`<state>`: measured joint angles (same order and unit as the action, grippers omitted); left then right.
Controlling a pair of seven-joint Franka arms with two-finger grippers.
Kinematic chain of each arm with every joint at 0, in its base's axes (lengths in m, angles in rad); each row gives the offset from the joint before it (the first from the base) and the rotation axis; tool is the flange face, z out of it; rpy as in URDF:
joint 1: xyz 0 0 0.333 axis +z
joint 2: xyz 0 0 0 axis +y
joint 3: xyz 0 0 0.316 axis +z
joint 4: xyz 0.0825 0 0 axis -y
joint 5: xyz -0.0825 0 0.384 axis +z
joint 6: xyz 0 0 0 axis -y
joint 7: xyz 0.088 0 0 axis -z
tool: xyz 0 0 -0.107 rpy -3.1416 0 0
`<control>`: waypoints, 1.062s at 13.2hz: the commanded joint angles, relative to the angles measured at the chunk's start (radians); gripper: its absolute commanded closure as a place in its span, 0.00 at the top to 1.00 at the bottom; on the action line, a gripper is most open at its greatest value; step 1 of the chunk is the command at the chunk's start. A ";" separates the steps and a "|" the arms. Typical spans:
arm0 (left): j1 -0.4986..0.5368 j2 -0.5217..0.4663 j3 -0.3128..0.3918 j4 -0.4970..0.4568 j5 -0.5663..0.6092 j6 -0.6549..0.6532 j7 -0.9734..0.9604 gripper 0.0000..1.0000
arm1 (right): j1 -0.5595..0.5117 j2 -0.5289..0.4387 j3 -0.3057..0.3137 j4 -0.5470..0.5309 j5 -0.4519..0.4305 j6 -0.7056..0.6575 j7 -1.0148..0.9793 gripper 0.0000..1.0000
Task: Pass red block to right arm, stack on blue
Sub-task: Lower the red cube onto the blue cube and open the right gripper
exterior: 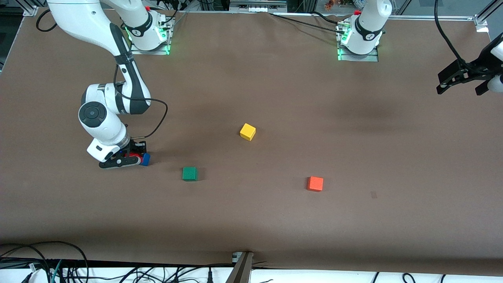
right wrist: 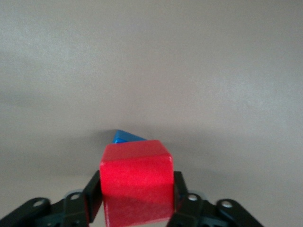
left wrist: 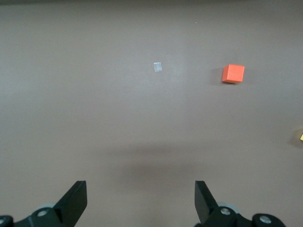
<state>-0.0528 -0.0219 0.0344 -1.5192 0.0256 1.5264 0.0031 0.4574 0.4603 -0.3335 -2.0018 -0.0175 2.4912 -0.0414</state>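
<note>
The right gripper was clamped on the red block, held directly over the blue cube, near the green cube. The left gripper waited raised, fingers spread, well apart from the green cube.

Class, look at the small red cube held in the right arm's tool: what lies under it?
A small blue cube shows under the small red cube, gripped by the right tool. Only its corner is visible; contact between them is hidden.
</note>
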 commanded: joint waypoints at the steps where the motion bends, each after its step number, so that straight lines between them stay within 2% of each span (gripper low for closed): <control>1: 0.010 0.028 -0.001 0.039 -0.018 -0.031 0.000 1.00 | -0.002 -0.020 0.001 -0.011 -0.001 -0.015 0.002 1.00; 5: 0.011 0.057 -0.008 0.037 -0.018 -0.034 0.000 1.00 | 0.003 -0.048 0.001 0.033 -0.002 -0.102 -0.003 1.00; 9: 0.001 0.053 -0.021 0.040 -0.020 -0.066 -0.009 1.00 | -0.002 -0.052 -0.008 0.208 -0.004 -0.348 -0.009 1.00; 10: 0.001 0.051 -0.021 0.039 -0.020 -0.068 -0.009 1.00 | -0.006 -0.061 -0.021 0.257 0.017 -0.438 0.001 1.00; 12: -0.002 0.053 -0.021 0.040 -0.020 -0.063 -0.011 1.00 | -0.014 -0.081 -0.054 0.345 0.161 -0.569 0.009 1.00; 14: -0.002 0.053 -0.024 0.039 -0.021 -0.063 -0.012 1.00 | -0.017 -0.104 -0.077 0.402 0.180 -0.696 0.070 1.00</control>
<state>-0.0548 0.0241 0.0135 -1.5065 0.0228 1.4865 0.0030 0.4514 0.3731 -0.3973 -1.6595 0.1277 1.9040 -0.0236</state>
